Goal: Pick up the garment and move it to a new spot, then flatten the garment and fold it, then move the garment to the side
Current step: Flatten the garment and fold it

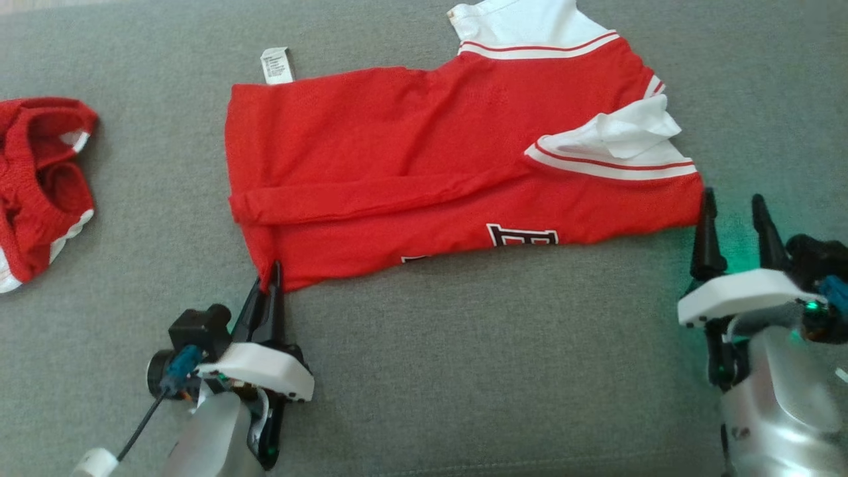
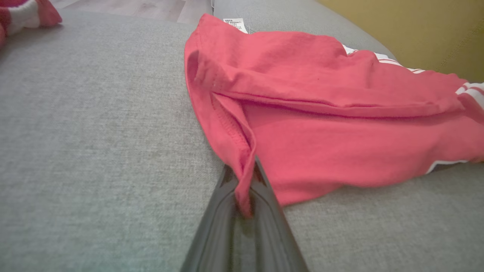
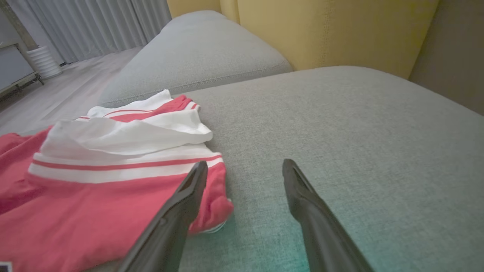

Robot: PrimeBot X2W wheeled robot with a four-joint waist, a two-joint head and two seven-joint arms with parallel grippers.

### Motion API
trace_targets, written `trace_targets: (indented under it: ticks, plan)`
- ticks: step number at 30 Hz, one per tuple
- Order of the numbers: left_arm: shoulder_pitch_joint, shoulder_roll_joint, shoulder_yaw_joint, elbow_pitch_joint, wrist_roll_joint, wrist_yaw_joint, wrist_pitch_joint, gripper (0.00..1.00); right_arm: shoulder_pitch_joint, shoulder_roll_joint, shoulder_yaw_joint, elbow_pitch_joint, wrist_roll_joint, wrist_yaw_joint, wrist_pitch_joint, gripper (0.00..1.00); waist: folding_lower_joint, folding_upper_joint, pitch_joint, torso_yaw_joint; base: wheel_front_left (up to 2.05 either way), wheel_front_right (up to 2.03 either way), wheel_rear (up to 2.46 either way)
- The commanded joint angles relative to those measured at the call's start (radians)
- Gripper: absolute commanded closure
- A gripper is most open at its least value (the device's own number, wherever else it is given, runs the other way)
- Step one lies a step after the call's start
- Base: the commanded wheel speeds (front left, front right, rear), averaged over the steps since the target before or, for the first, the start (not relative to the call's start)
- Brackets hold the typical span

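Observation:
A red garment [image 1: 424,152] with white, red-striped sleeves lies spread on the grey sofa seat [image 1: 464,371], its bottom hem to the left and a fold running along its middle. My left gripper [image 1: 271,281] is shut on the garment's near-left hem corner [image 2: 244,177], the cloth pinched between both fingers. My right gripper [image 1: 732,202] stands open just past the garment's near-right corner [image 3: 215,204]; its left finger [image 3: 189,192] lies against the cloth's edge and nothing sits between the fingers. A white care label [image 1: 275,65] sticks out at the hem.
A second red and white garment [image 1: 40,179] lies bunched at the seat's far left. Yellow back cushions [image 3: 321,30] rise behind the seat. Bare grey fabric stretches along the near side between my arms.

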Motion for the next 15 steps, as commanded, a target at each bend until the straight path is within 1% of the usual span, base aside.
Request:
trace_targets:
  ticks: [1, 6, 10, 11, 12, 13, 15]
  plan:
    - [-0.016, 0.010, 0.022, -0.006, -0.004, -0.002, -0.001, 1.00, -0.035, -0.002, 0.022, -0.011, 0.006, 0.003, -0.011, 0.00, 0.0000, 0.0000, 0.003, 0.004, 0.00, 0.00, 0.00]
    - [-0.024, 0.010, 0.010, -0.009, -0.003, -0.004, -0.001, 1.00, -0.085, -0.002, 0.032, 0.080, 0.081, 0.003, -0.011, 0.00, 0.0000, 0.0000, 0.014, 0.022, 0.00, 0.00, 0.00]
    - [-0.017, 0.010, 0.003, -0.014, -0.008, -0.005, -0.001, 1.00, -0.096, -0.002, 0.064, 0.177, 0.111, 0.003, -0.011, 0.00, 0.0000, 0.0000, 0.014, 0.029, 0.00, 0.00, 0.00]
    - [-0.014, 0.010, 0.001, -0.015, -0.010, -0.005, -0.001, 1.00, -0.098, -0.002, 0.070, 0.204, 0.122, 0.003, -0.011, 0.18, 0.0000, 0.0000, 0.013, 0.031, 0.00, 0.00, 0.00]
    - [-0.011, 0.010, -0.001, -0.015, -0.014, -0.005, -0.001, 1.00, -0.103, -0.002, 0.080, 0.226, 0.138, 0.003, -0.011, 0.70, 0.0000, 0.0000, 0.012, 0.032, 0.00, 0.00, 0.00]
    - [-0.006, 0.010, -0.003, -0.017, -0.025, -0.006, -0.001, 1.00, -0.108, -0.002, 0.103, 0.256, 0.172, 0.003, -0.011, 1.00, 0.0000, 0.0000, 0.009, 0.032, 0.00, 0.00, 0.00]
    - [-0.003, 0.009, -0.004, -0.029, -0.035, -0.006, -0.001, 1.00, -0.112, -0.002, 0.118, 0.258, 0.208, 0.003, -0.011, 1.00, 0.0000, 0.0000, 0.004, 0.032, 0.00, 0.00, 0.00]
